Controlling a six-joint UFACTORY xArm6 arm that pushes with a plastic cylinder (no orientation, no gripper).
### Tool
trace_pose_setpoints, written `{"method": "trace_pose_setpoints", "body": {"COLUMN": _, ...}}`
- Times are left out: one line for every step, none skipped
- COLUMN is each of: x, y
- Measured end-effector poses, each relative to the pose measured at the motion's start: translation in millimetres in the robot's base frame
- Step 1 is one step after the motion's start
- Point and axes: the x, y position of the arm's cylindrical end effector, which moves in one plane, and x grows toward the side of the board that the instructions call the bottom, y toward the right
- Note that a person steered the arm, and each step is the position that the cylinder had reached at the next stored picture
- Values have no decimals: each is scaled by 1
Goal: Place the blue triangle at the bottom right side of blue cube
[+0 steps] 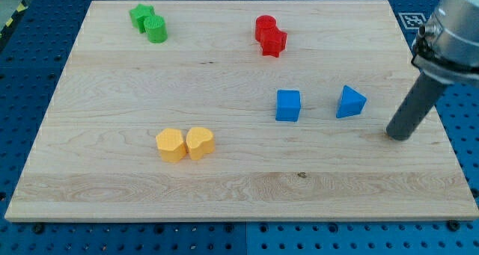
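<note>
The blue cube (pixel 288 105) sits on the wooden board right of centre. The blue triangle (pixel 350 102) lies to its right at about the same height, with a gap between them. My tip (pixel 400 135) rests on the board to the right of the triangle and slightly lower, apart from it. The dark rod leans up toward the view's upper right.
Two green blocks (pixel 150 23) touch at the top left. Two red blocks (pixel 270 36) touch at the top centre. Two yellow blocks (pixel 185 143) sit side by side at the lower left of centre. The board's right edge (pixel 438 128) is close to my tip.
</note>
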Motion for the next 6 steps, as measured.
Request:
{"method": "trace_pose_setpoints", "body": {"x": -62, "y": -1}}
{"method": "trace_pose_setpoints", "body": {"x": -46, "y": -52}}
{"method": "trace_pose_setpoints", "body": {"x": -31, "y": -102}}
{"method": "trace_pose_setpoints", "body": {"x": -31, "y": -93}}
{"method": "trace_pose_setpoints", "body": {"x": -24, "y": -59}}
{"method": "trace_pose_setpoints", "body": {"x": 17, "y": -73}}
